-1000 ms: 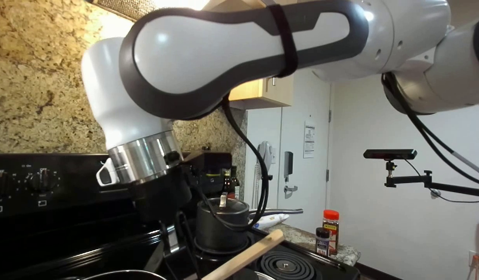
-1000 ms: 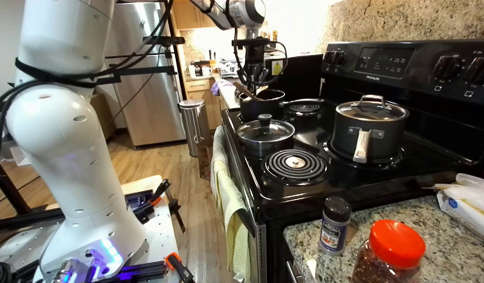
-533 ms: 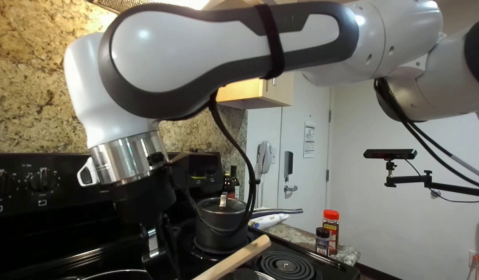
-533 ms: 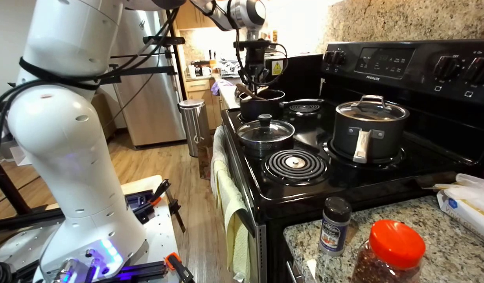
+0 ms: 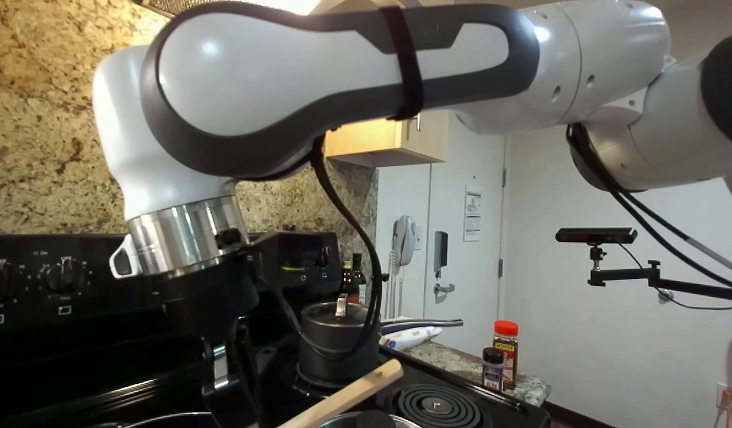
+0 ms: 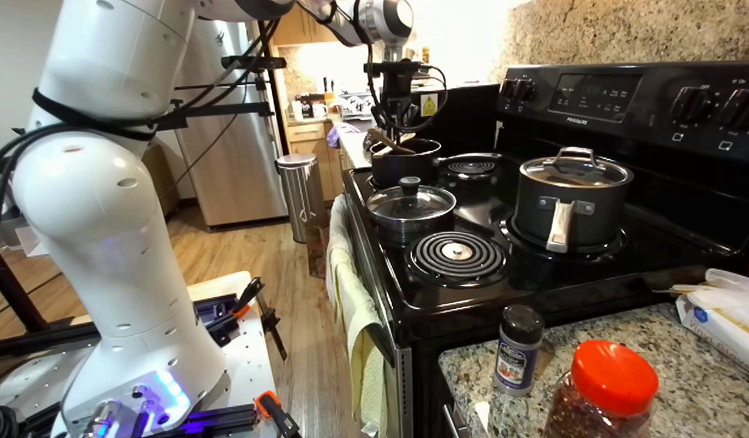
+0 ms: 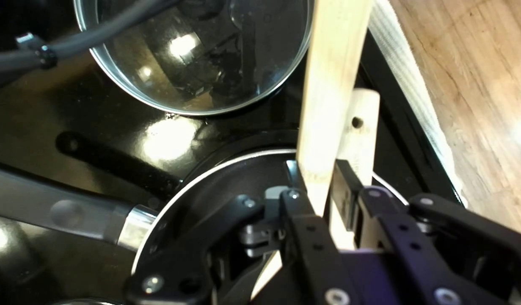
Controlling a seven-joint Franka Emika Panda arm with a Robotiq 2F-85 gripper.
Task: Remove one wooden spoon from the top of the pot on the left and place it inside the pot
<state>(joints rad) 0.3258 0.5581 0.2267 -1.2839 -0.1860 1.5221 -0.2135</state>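
Observation:
The wooden spoon (image 7: 328,97) is pale tan, and its straight handle runs up past the top edge in the wrist view. My gripper (image 7: 316,167) is shut on it, with one finger (image 7: 347,186) against each side. The handle also shows tilted in an exterior view (image 5: 351,395). The spoon's other end is hidden by the gripper. The pot (image 7: 239,178) is dark with a pale metal rim and lies under my gripper. Its rim shows at the bottom of an exterior view (image 5: 175,414), its side in an exterior view (image 6: 401,170).
A second wooden handle with a hole (image 7: 364,118) leans over the pot rim beside the held spoon. A glass-lidded pan (image 6: 411,210) stands close to the pot. A lidded saucepan (image 6: 572,201) sits further back. The pot's dark handle (image 7: 70,207) sticks out sideways.
In an exterior view my arm, gripper and the held spoon have shifted left together. The spoon stays in the jaws. The pans have not moved.

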